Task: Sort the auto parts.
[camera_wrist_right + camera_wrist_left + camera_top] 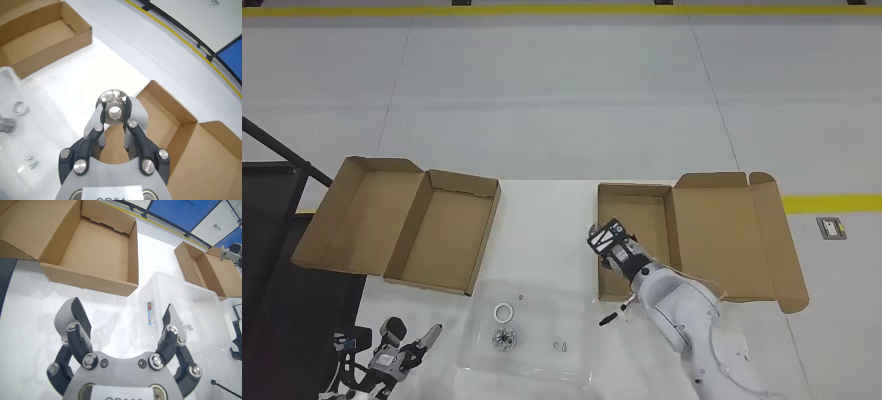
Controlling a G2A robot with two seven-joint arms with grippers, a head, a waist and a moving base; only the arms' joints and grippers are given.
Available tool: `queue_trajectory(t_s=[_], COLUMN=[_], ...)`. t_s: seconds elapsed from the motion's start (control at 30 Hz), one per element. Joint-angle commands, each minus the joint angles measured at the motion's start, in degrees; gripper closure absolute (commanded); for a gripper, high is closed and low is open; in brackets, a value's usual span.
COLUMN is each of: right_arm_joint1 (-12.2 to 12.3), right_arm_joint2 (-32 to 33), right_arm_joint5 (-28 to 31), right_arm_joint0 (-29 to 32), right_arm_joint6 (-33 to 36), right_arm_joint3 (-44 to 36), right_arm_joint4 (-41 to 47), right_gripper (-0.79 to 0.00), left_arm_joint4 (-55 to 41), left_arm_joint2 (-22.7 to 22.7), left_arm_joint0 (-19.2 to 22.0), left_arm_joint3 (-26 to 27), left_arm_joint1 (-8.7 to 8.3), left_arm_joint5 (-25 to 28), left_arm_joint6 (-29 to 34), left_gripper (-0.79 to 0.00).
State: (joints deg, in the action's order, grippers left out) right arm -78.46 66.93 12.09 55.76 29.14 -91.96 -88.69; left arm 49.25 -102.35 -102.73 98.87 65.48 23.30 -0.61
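Over the table (542, 215), right fingers (139, 113) grip a hub (114, 112) above a box (198, 151).

Bright, even overhead light. White table (37, 313) glares, nearly washed out. Faint soft shadow along cardboard box (90, 281) near wall. Wrist views bow straight lines toward edges.

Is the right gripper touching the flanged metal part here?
Touching. The right wrist view shows the right gripper with both pads pressed against opposite sides of the flanged metal part, no gap on either side.
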Motion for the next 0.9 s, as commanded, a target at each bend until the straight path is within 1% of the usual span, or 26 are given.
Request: queue_trajectory(t_s=[0.0, 0.1, 0.23, 0.37, 0.5, 0.6, 0.63, 0.67, 0.7, 0.73, 0.77, 0.83, 0.87], right_arm_joint1=[-0.17, -0.59, -1.79, -3.1, -4.13, -4.69, -4.85, -4.99, -5.09, -5.19, -5.27, -5.38, -5.41], right_arm_joint2=[0.42, 0.41, -1.59, -3.98, -5.68, -6.42, -6.58, -6.68, -6.8, -6.9, -6.97, -6.91, -6.84], right_arm_joint5=[-0.25, -0.98, -5.48, -7.66, -9.34, -10.46, -10.72, -10.83, -11.02, -11.16, -11.21, -11.39, -11.55], right_arm_joint0=[-2.77, -7.15, -13.47, -18.48, -21.35, -22.87, -23.2, -23.51, -23.81, -24.05, -24.24, -24.48, -24.55], right_arm_joint6=[-0.41, 0.42, 5.53, 7.4, 7.39, 9.14, 9.27, 9.49, 9.68, 9.86, 9.85, 9.98, 10.12], right_arm_joint3=[4.5, 12.05, 22.87, 32.46, 38.1, 40.64, 41.19, 41.74, 42.23, 42.63, 42.95, 43.54, 43.68], right_arm_joint4=[0.88, 2.28, 3.39, 5.13, 6.0, 6.39, 6.62, 6.88, 6.86, 6.89, 6.92, 7.1, 7.17], right_gripper=[0.0, 0.0, 0.0, 0.0, 0.0, 0.0, -0.092, -0.286, -0.376, -0.517, -0.603, -0.625, -0.653], left_arm_joint4=[0.0, 0.0, 0.0, 0.0, 0.0, 0.0, 0.0, 0.0, 0.0, 0.0, 0.0, 0.0, 0.0], left_arm_joint2=[0.0, 0.0, 0.0, 0.0, 0.0, 0.0, 0.0, 0.0, 0.0, 0.0, 0.0, 0.0, 0.0], left_arm_joint0=[0.0, 0.0, 0.0, 0.0, 0.0, 0.0, 0.0, 0.0, 0.0, 0.0, 0.0, 0.0, 0.0], left_arm_joint3=[0.0, 0.0, 0.0, 0.0, 0.0, 0.0, 0.0, 0.0, 0.0, 0.0, 0.0, 0.0, 0.0], left_arm_joint1=[0.0, 0.0, 0.0, 0.0, 0.0, 0.0, 0.0, 0.0, 0.0, 0.0, 0.0, 0.0, 0.0], left_arm_joint5=[0.0, 0.0, 0.0, 0.0, 0.0, 0.0, 0.0, 0.0, 0.0, 0.0, 0.0, 0.0, 0.0], left_arm_joint6=[0.0, 0.0, 0.0, 0.0, 0.0, 0.0, 0.0, 0.0, 0.0, 0.0, 0.0, 0.0, 0.0], left_gripper=[-0.785, -0.785, -0.785, -0.785, -0.785, -0.785, -0.785, -0.785, -0.785, -0.785, -0.785, -0.785, -0.785])
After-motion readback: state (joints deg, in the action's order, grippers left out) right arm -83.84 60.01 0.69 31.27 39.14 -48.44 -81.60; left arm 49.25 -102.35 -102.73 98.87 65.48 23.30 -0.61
